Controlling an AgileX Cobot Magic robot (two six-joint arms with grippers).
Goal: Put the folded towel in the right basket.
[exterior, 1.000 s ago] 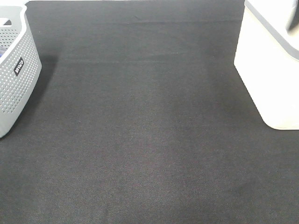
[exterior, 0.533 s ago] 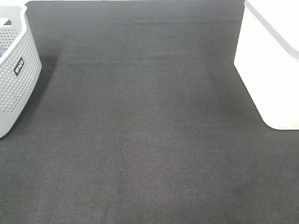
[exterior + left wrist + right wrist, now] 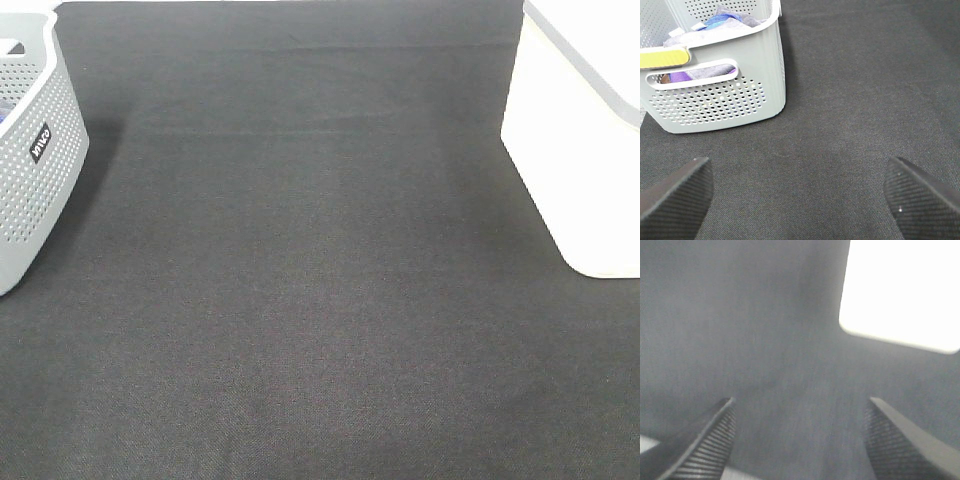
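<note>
Dark cloth mat (image 3: 320, 300) is shown unchanged between two baskets, no folded towel is seen, and both grippers (image 3: 797, 197) (image 3: 797, 440) are held wide, empty.

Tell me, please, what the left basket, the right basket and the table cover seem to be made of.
Left basket: grey matte moulded plastic, judging by its even perforations and rigid rim. Right basket: probably smooth white plastic; walls plain, no holes. Table cover: black woven fabric or mat; fine grain visible.
</note>
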